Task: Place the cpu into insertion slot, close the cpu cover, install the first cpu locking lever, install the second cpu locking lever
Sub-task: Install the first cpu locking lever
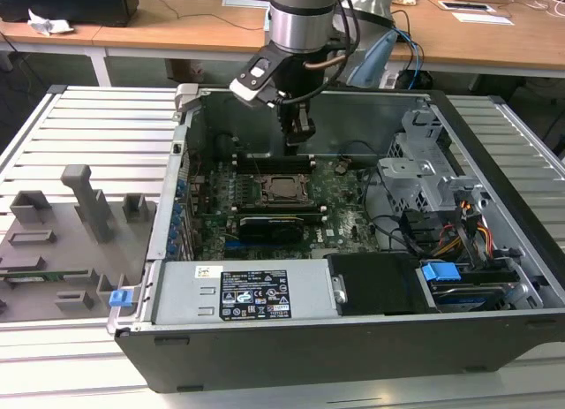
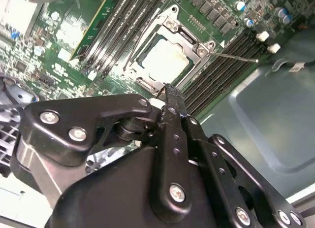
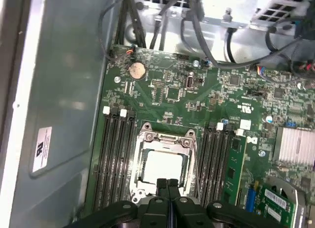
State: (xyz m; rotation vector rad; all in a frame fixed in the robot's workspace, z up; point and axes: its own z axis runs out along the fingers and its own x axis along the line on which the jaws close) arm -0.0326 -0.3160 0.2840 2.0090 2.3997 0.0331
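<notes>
Your claw (image 3: 167, 182) hangs just above the near edge of the insertion slot (image 3: 138, 161). Its two black fingers are pressed flat against each other and carry nothing. In the exterior view the claw (image 1: 298, 144) sits directly over the slot, inside the open computer case (image 1: 494, 162), which rests on the slatted grey worktop (image 1: 88, 126).

The cpu (image 3: 160, 164) lies flat in the slot with its pale metal top facing up. The cpu cover (image 3: 165, 136) lies down over it, its frame around the chip and the chip showing through the central opening. In the second wrist view the claw (image 2: 170, 90) points at the slot's edge, close above the cover but apart from it.

A thin metal rod (image 2: 234, 56) runs out from one corner of the slot across the long black memory slots (image 3: 113, 159) that flank it. You cannot tell from here whether the rod is latched.
</notes>
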